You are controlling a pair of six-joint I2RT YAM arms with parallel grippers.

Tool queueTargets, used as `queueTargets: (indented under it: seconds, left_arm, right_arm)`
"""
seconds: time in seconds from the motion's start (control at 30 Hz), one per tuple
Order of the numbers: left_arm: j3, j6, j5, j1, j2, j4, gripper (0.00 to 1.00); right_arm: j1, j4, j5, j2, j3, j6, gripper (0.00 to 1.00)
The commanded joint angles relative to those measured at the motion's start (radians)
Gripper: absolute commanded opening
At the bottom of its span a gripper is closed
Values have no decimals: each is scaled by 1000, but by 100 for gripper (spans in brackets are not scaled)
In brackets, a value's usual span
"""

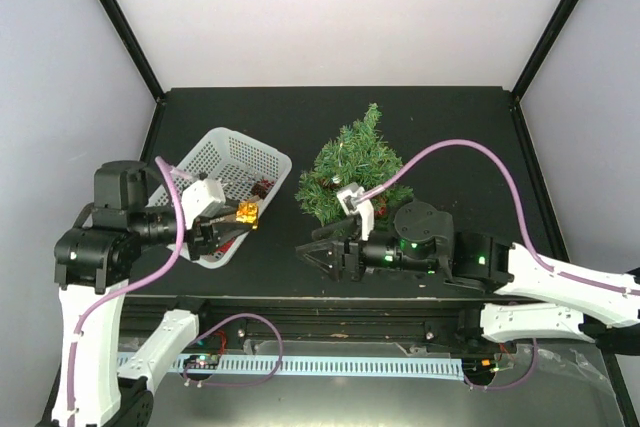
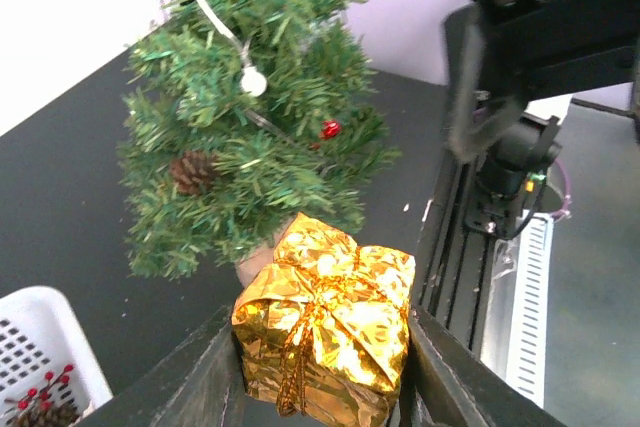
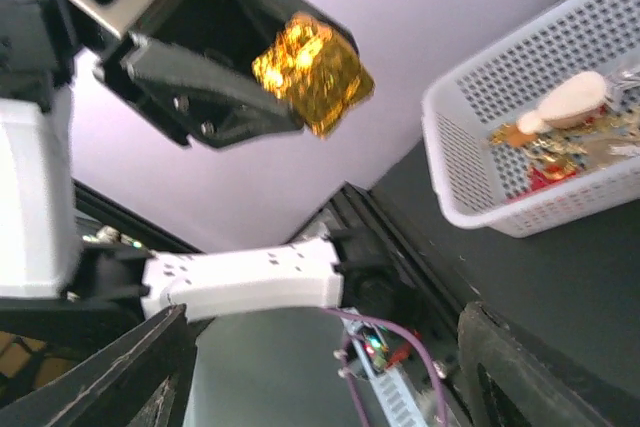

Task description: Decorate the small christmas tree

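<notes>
The small christmas tree (image 1: 355,172) stands right of centre on the black table. In the left wrist view the tree (image 2: 250,117) carries a pine cone (image 2: 192,171), a red berry (image 2: 330,129) and a white bead string (image 2: 254,81). My left gripper (image 1: 236,219) (image 2: 325,352) is shut on a gold foil gift box (image 1: 247,213) (image 2: 330,327) (image 3: 310,67), held in the air left of the tree. My right gripper (image 1: 318,247) (image 3: 330,387) is held high in front of the tree, pointing left, open with nothing between its fingers.
A white perforated basket (image 1: 215,147) (image 3: 480,177) (image 2: 40,337) sits at the left, holding pine cones with red berries (image 1: 262,187) (image 2: 45,402) and a beige ornament (image 3: 570,99). The table's front rail (image 1: 330,322) runs below both grippers. A purple cable (image 1: 470,147) arcs over the right arm.
</notes>
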Motion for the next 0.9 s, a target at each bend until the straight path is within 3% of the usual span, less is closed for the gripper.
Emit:
queueTargets:
  seconds: [0.0, 0.1, 0.33, 0.87]
  left_arm:
    - [38, 22, 99, -4, -46, -49, 42]
    - [51, 22, 117, 1, -62, -58, 42]
    - [46, 36, 189, 33, -110, -51, 42]
    - [5, 28, 230, 81, -156, -26, 42]
  right_arm:
    - [5, 262, -41, 33, -8, 177, 78]
    - [5, 354, -49, 63, -28, 252, 85]
    - [-28, 636, -154, 172, -101, 515, 83]
    - [-29, 690, -182, 243, -59, 555, 79]
